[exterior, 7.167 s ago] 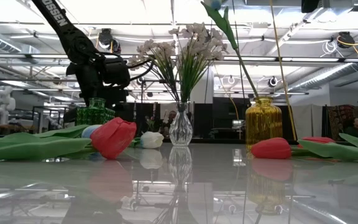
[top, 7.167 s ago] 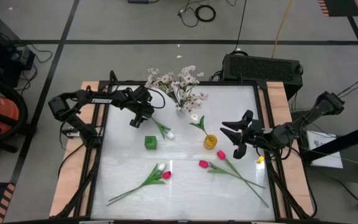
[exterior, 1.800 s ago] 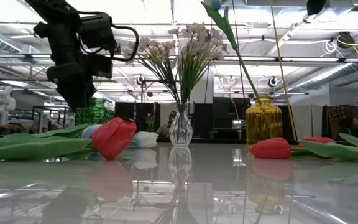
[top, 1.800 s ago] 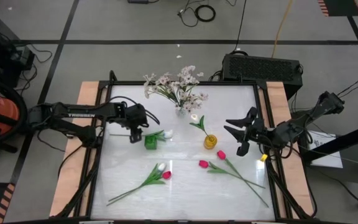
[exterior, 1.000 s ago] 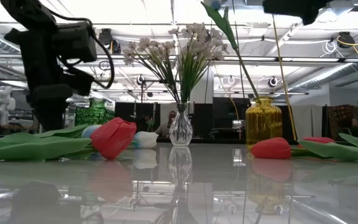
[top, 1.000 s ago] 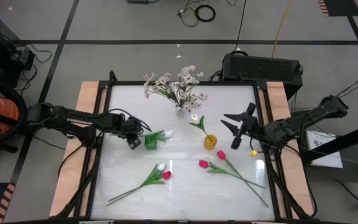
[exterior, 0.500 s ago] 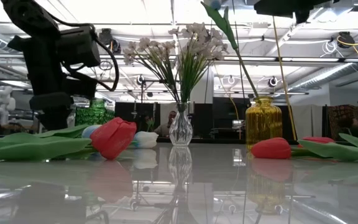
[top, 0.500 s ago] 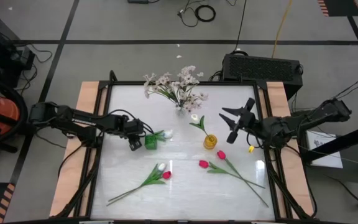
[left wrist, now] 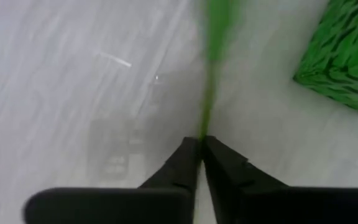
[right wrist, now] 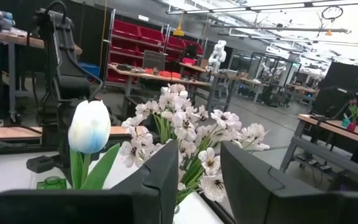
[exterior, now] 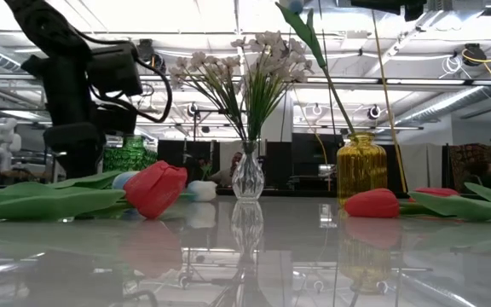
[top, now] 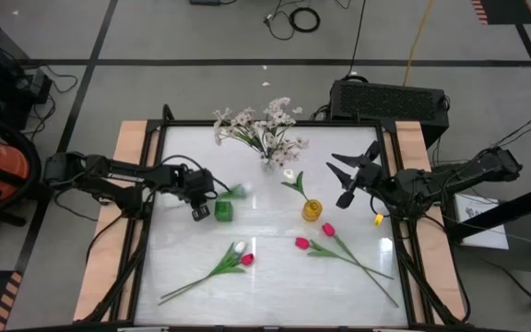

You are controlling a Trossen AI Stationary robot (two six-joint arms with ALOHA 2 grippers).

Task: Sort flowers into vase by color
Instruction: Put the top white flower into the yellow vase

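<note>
My left gripper (top: 200,211) (left wrist: 202,140) is down at the table's left, just left of the small green vase (top: 224,211) (left wrist: 347,56), and is shut on the stem of a white tulip. The tulip's blurred head (top: 236,191) shows past the vase's far side. My right gripper (top: 349,176) (right wrist: 199,155) hangs open and raised at the right, holding nothing. A yellow vase (top: 312,210) holds one white tulip (right wrist: 89,127). A clear vase (exterior: 247,175) holds a spray of pale blossoms (top: 261,124). Pink and white tulips (top: 242,254) (top: 313,238) lie on the near half. My left gripper pinches the white tulip's thin green stem (left wrist: 205,118) between its two fingertips, well away from the bloom. The fingers come from above, pointing steeply down just over the tabletop. The stem runs away from the fingertips, past the green vase. I cannot tell whether the flower is lifted clear.
The table is a white glossy sheet (top: 201,267) in a black frame with wooden side strips. A black box (top: 390,100) stands behind the far right corner. Cables and equipment lie on the floor around.
The white tulip's head has swung a little toward the far left, away from the green vase, and shows blurred. My left gripper has stayed low beside the vase and turned a lot. My right gripper has drifted a little toward the far edge and turned.
</note>
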